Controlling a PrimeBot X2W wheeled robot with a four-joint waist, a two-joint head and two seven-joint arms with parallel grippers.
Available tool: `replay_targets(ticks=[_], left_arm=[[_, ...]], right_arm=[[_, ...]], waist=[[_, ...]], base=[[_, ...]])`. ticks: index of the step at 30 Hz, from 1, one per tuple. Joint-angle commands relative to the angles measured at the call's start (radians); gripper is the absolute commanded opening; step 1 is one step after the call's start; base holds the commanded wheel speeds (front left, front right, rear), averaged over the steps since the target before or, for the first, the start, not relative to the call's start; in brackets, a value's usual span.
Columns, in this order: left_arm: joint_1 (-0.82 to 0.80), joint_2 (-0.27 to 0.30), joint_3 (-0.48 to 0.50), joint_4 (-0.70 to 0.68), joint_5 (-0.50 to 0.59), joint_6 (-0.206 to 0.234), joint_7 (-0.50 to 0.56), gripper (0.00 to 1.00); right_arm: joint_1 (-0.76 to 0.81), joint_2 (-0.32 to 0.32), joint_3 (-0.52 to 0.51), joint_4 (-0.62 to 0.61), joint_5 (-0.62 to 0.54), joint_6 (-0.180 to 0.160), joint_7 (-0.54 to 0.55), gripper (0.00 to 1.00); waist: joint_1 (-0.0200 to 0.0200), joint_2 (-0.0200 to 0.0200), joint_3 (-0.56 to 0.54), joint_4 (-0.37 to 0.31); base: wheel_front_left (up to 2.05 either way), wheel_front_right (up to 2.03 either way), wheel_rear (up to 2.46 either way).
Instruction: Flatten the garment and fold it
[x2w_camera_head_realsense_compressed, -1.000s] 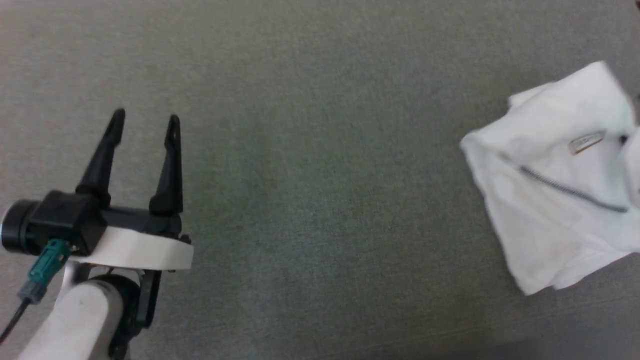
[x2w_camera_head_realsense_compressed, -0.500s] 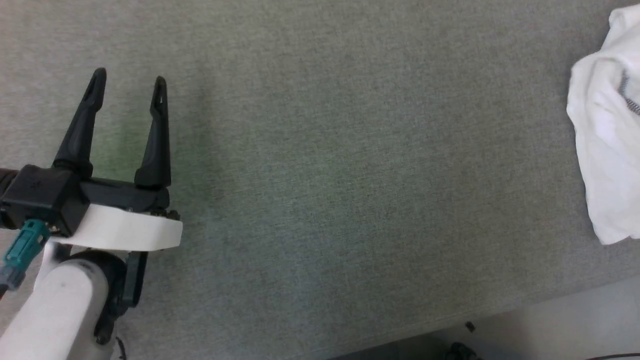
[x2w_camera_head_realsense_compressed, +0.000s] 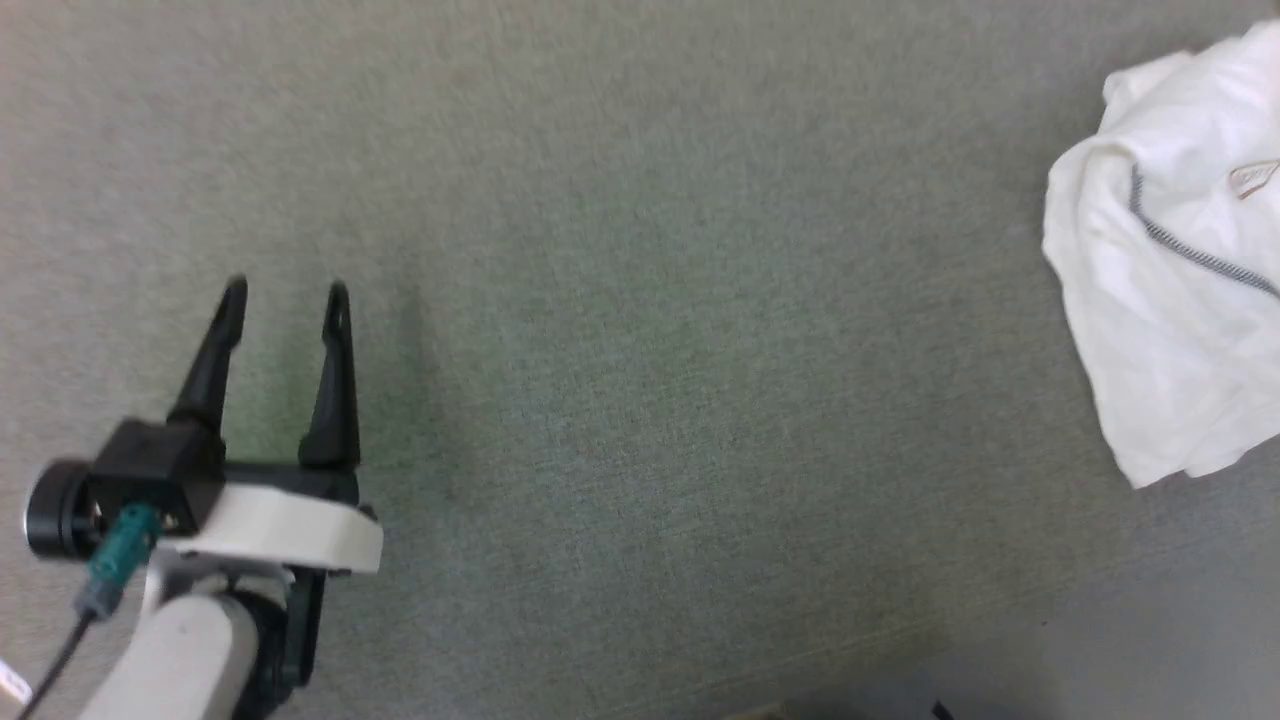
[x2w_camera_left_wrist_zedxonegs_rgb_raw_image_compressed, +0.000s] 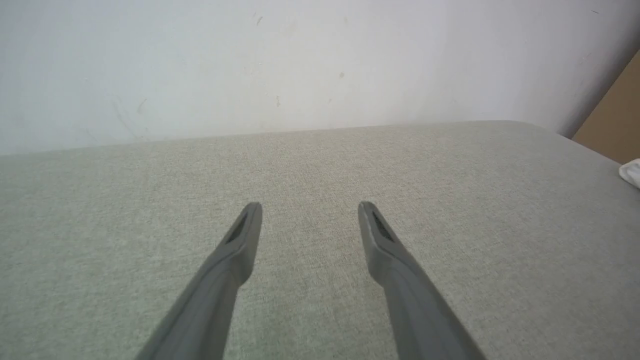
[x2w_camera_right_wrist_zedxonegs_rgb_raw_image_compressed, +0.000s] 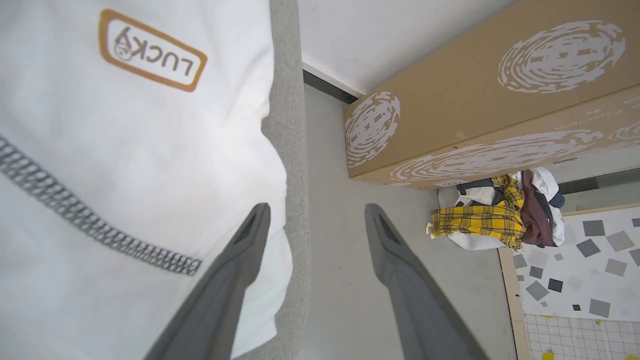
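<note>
garment (x2w_camera_right_wrist_zedxonegs_rgb_raw_image_compressed: 125, 165) label (x2w_camera_right_wrist_zedxonegs_rgb_raw_image_compressed: 152, 50) reads "lucky"

A flat work surface covered in grey-green woven fabric (x2w_camera_head_realsense_compressed: 640, 330) spreads across the head view. Its near edge runs along the lower right, where a smooth pale grey floor (x2w_camera_head_realsense_compressed: 1150, 650) begins. Behind the surface's far edge stands a plain white wall (x2w_camera_left_wrist_zedxonegs_rgb_raw_image_compressed: 250, 60) with a few faint scuffs. On the floor lies a long brown cardboard box printed with white swirl patches (x2w_camera_right_wrist_zedxonegs_rgb_raw_image_compressed: 475, 95), one end near a dark skirting strip (x2w_camera_right_wrist_zedxonegs_rgb_raw_image_compressed: 327, 84). Just beside the box sits a heap of clothes, yellow plaid, maroon and white (x2w_camera_right_wrist_zedxonegs_rgb_raw_image_compressed: 500, 220). Next to the heap is a light mat with scattered grey squares (x2w_camera_right_wrist_zedxonegs_rgb_raw_image_compressed: 585, 260), edged by a tan strip
</note>
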Motion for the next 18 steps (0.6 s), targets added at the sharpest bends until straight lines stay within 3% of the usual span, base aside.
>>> replay_targets(ticks=[1,7,18], left_arm=[[0.021,-0.005,0.001,0.009,-0.007,0.009,-0.011,1.00],[0.104,-0.013,0.008,0.048,-0.022,0.032,-0.032,1.00],[0.136,0.017,0.013,0.113,-0.020,0.035,-0.030,1.00]], right_arm=[[0.035,0.010,-0.004,-0.015,0.000,-0.002,-0.017,1.00],[0.223,0.091,0.016,-0.151,0.047,-0.002,-0.027,1.00],[0.474,0.318,0.056,-0.575,0.224,-0.002,0.123,1.00]], waist=[[0.0002,0.0000,-0.150,0.050],[0.0002,0.0000,-0.260,0.098],[0.0002,0.0000,-0.370,0.217]], base=[[0.00,0.00,0.00],[0.00,0.00,0.00],[0.00,0.00,0.00]])
